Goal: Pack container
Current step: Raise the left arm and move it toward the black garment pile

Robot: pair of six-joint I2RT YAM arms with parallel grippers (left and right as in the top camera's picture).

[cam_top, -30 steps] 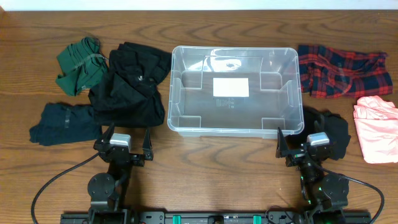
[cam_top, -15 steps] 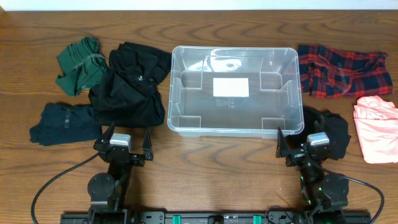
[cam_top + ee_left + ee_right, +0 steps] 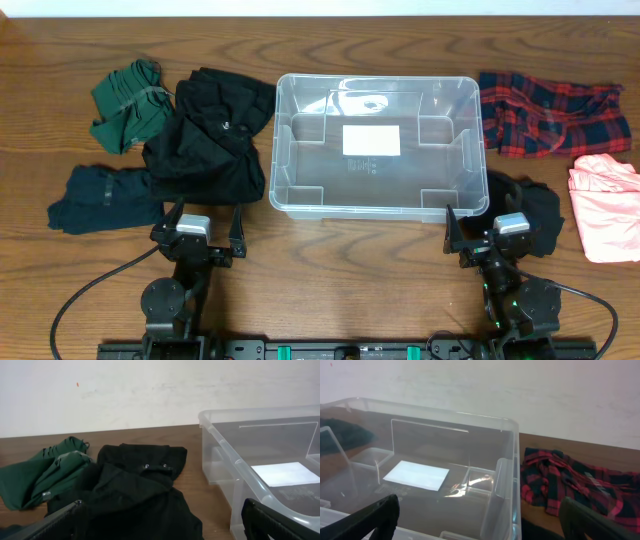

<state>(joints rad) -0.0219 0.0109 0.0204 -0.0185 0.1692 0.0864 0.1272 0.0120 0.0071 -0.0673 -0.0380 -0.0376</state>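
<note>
While left pincer and right pincer gape wide | one container | six garments: three left, three right

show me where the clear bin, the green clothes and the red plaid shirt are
container [image 3: 315, 150]: overhead view, bare base near its left wall
green garment [image 3: 128, 105]: overhead view, middle of the crumpled bundle
red plaid garment [image 3: 548, 115]: overhead view, middle of the cloth
</note>
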